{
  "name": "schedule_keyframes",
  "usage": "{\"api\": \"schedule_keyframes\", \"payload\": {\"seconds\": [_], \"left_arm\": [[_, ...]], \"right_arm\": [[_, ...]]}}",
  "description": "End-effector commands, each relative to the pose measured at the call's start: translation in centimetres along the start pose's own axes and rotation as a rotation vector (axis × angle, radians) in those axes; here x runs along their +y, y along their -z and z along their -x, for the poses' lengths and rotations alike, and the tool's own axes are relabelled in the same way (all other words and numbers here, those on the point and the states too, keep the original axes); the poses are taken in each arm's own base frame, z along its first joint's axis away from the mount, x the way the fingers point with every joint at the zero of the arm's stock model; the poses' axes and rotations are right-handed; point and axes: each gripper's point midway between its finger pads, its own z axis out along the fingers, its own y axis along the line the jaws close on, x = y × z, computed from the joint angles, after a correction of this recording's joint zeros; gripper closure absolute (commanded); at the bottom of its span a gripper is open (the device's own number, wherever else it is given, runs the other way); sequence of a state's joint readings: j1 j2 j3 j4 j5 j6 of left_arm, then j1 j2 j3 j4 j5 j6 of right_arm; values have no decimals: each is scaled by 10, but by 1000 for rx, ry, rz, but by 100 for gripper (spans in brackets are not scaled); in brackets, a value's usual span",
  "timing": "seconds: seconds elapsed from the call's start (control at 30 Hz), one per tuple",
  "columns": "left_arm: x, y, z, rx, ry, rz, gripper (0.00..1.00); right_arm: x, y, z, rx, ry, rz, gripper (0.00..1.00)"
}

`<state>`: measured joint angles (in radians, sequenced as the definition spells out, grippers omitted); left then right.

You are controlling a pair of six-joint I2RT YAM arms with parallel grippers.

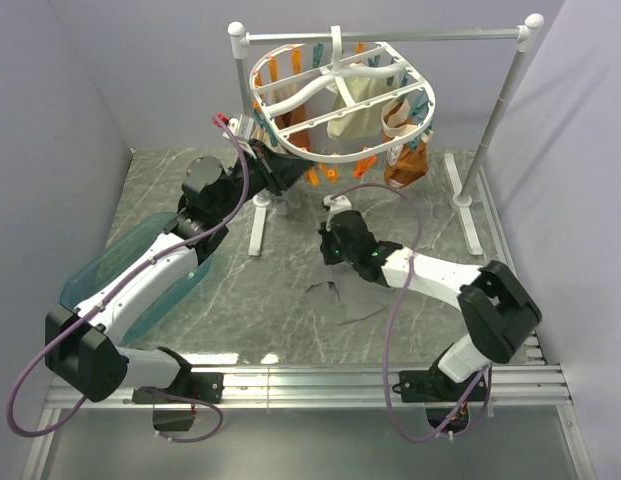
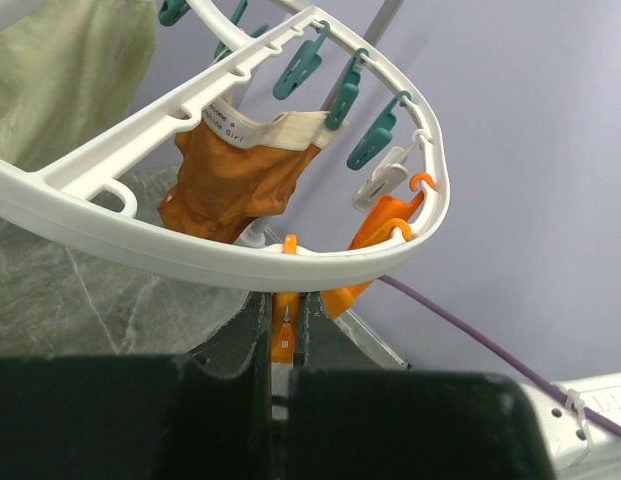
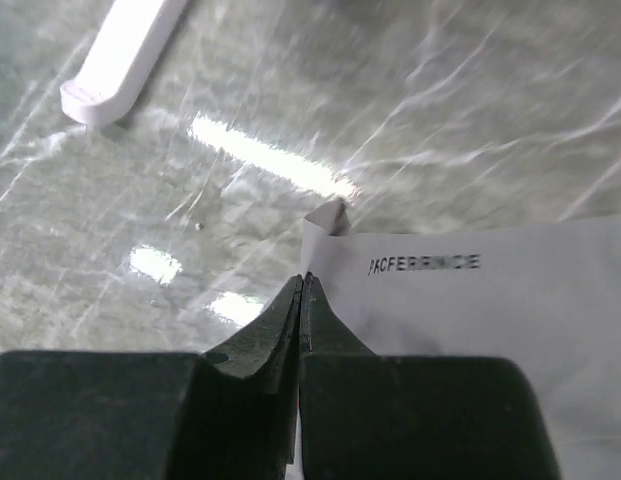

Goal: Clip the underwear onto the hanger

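Grey marbled worktop [image 1: 290, 255]: purple walls [image 1: 90, 80].
Small grey fabric underwear [image 1: 337, 305]: partly lifted off worktop.
Left jaws: pinching orange plastic peg [image 2: 283, 338] on white oval plastic hanger [image 2: 190, 255].
Right jaws: closed, at underwear edge.

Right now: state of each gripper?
Left gripper: closed on an orange peg under the hanger rim.
Right gripper: closed at the edge of the underwear; fabric is caught.

Left arm [image 1: 140, 285]: white link covers, black joint housings | Right arm [image 1: 430, 278]: same white-and-black scheme, small green spot near the wrist | Cables [image 1: 388, 360]: purple, one looping loosely along each arm | Gripper fingers [image 2: 252, 330]: matte black, tapering to narrow tips
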<state>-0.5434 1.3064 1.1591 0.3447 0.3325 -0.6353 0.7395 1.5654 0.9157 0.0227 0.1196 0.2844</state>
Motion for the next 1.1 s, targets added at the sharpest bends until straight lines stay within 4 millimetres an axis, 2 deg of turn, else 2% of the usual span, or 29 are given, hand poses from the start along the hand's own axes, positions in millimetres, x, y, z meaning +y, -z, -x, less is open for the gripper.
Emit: {"api": "schedule_keyframes", "payload": {"seconds": [0.0,0.03,0.07,0.1,0.13,0.17,0.2,0.23,0.27,0.3,0.33,0.4,0.43,0.7,0.77,0.83,0.87,0.93,0.97,1.0,1.07], "left_arm": [[-9,4,0,1,17,-50,100],[-10,4,0,-2,20,-58,100],[-10,5,-1,0,22,-59,100],[-10,4,-2,4,25,-64,100],[-10,4,-3,6,28,-64,100],[-10,4,0,3,26,-67,100],[-10,4,-1,6,26,-68,100],[-11,4,-2,12,29,-71,100],[-11,3,-3,14,29,-78,100],[-13,4,-3,15,30,-82,100],[-14,4,-4,23,31,-92,100],[-14,4,-6,26,38,-98,100],[-13,3,-8,35,45,-101,100],[-15,3,-19,83,56,-132,100],[-15,3,-21,92,60,-133,100],[-14,2,-23,97,62,-131,100],[-14,2,-21,92,59,-129,100],[-16,2,-19,87,54,-132,100],[-15,2,-19,87,54,-131,100],[-16,2,-18,86,54,-130,100],[-16,2,-19,86,59,-130,100]], "right_arm": [[9,22,44,-211,94,114,100],[16,37,64,-311,149,157,100],[17,43,67,-350,180,170,100],[20,47,53,-351,225,218,100],[23,61,69,-448,290,233,100],[23,67,68,-477,314,238,100],[18,69,58,-481,335,238,100],[21,84,72,-566,367,256,100],[22,90,72,-599,388,268,100],[18,93,64,-609,407,269,100],[21,107,76,-687,440,280,100],[20,116,75,-722,472,281,100],[19,125,82,-762,488,267,100],[9,152,103,-873,485,221,100],[13,154,99,-869,512,246,100],[14,144,87,-800,525,268,100],[17,143,88,-781,524,281,100],[26,129,64,-657,538,361,100],[34,129,63,-631,528,405,100],[38,116,45,-540,507,444,100],[53,102,29,-456,485,480,100]]}}
